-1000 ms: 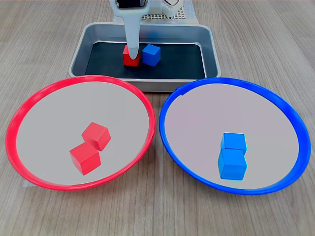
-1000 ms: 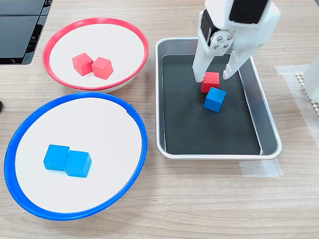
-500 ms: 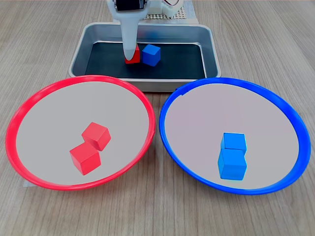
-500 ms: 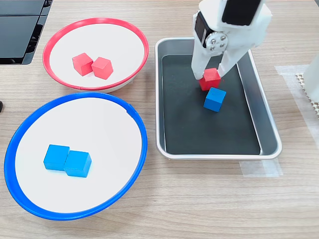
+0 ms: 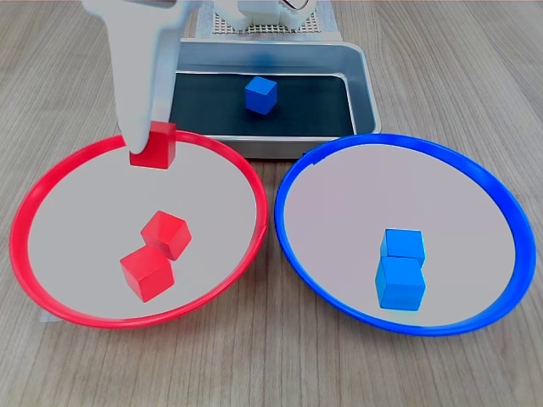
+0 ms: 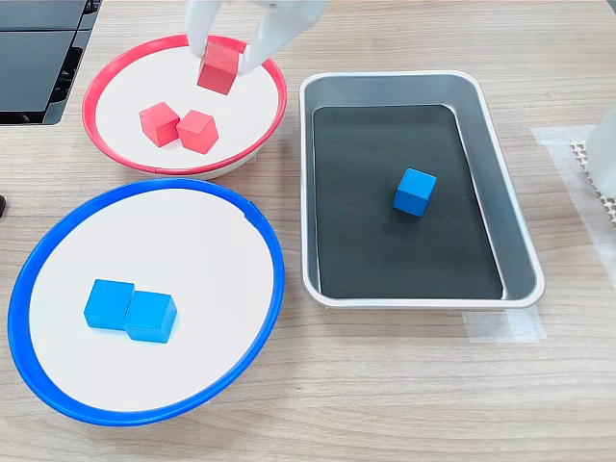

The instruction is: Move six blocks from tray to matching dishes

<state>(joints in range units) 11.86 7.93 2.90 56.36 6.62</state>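
My white gripper [image 5: 153,146] [image 6: 220,64] is shut on a red block [image 5: 154,145] [image 6: 219,66] and holds it in the air over the red-rimmed dish [image 5: 51,182] [image 6: 115,72], near the edge closest to the tray. Two red blocks [image 5: 165,234] [image 6: 160,124] lie in that dish, touching each other. In the blue-rimmed dish [image 5: 475,170] [image 6: 58,241] two blue blocks [image 5: 400,270] [image 6: 129,308] sit side by side. One blue block [image 5: 260,94] [image 6: 415,191] remains on the black floor of the silver tray [image 5: 361,80] [image 6: 520,250].
A black device [image 6: 34,48] lies at the top left of the second exterior view. The arm's white base [image 5: 271,13] stands behind the tray in the first exterior view. Clear tape [image 6: 500,327] marks the table beside the tray.
The gripper closed on the red block in the tray, lifted it and carried it out to above the red-rimmed dish. The blue block in the tray stayed put.
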